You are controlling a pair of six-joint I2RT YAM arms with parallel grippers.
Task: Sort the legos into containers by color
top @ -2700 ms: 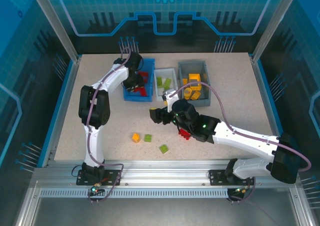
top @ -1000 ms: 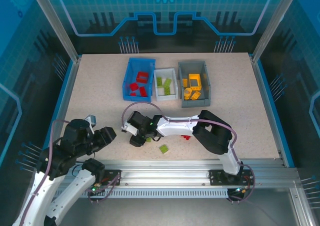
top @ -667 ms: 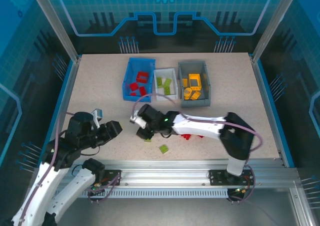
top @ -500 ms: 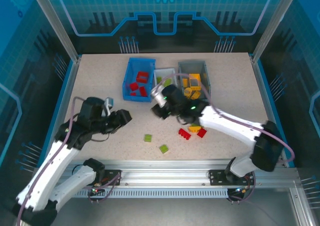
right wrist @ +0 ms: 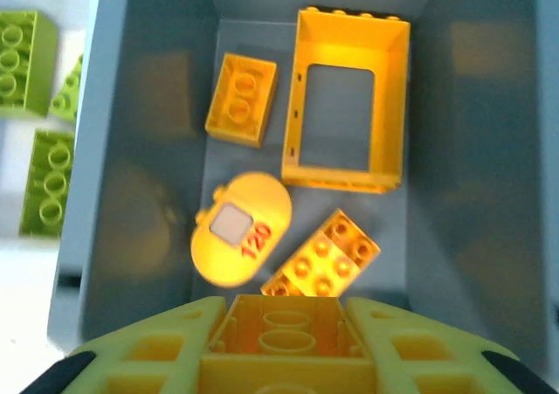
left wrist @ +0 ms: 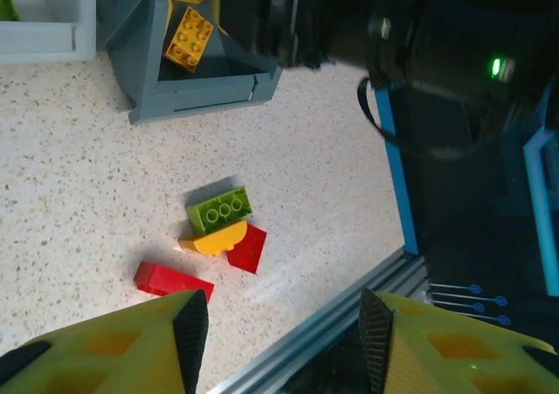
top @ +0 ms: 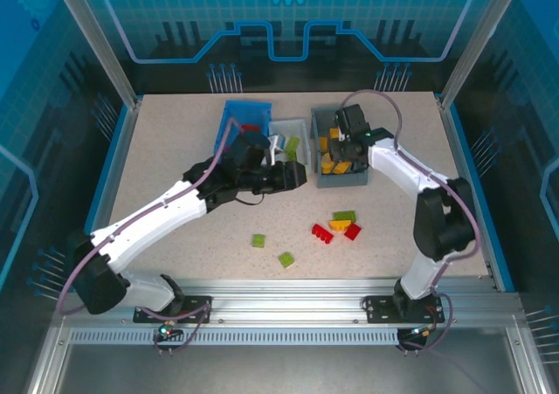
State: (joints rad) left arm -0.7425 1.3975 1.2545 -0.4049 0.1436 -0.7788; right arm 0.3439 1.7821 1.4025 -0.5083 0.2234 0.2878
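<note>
Now the right gripper (right wrist: 281, 320) pinches a yellow brick (right wrist: 284, 359) right above the grey bin (right wrist: 454, 149), where other yellow pieces (right wrist: 241, 109) lie. It should let go over the middle of the grey bin so the brick drops inside. The left gripper (left wrist: 281, 324), half open and empty, hangs in front of the grey bin.

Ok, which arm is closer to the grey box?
Right. The right gripper hangs directly over the grey bin, shut on a yellow brick. The left gripper is open, off to the bin's left in the top view, near its front corner.
</note>
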